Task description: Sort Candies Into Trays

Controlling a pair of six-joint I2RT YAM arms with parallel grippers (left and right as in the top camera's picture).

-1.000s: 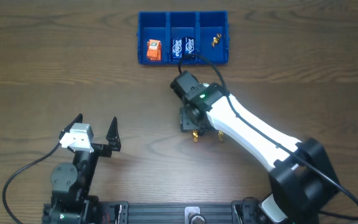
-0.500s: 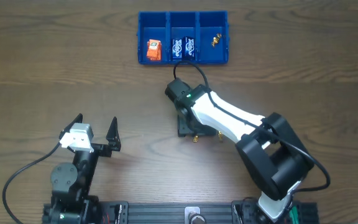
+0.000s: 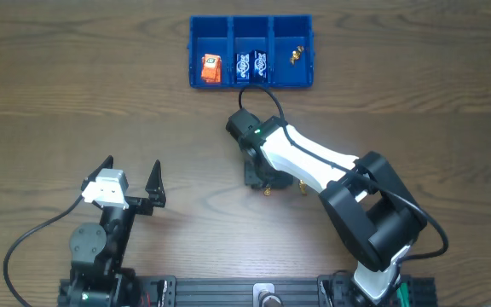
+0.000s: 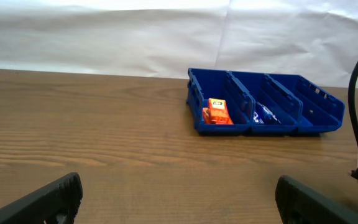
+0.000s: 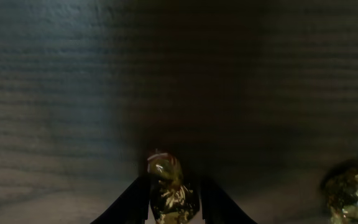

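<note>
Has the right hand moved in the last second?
Yes. Seen from above, the right hand has slipped slightly farther from the tray and a little left; it straddles a candy.

**Three compartments filled, two gold candies loose**

The blue tray (image 3: 195, 47) holds an orange candy (image 3: 211, 68) in its left compartment, two blue candies (image 3: 251, 63) in the middle and a small gold candy (image 3: 296, 56) in the right. On the table, a gold-foil candy (image 5: 169, 190) sits between the right gripper's closing fingers, with a second gold candy (image 5: 351, 190) nearby.

Wooden table (image 3: 66, 94), blue tray (image 3: 251, 19), gold candies (image 3: 302, 189)
</note>
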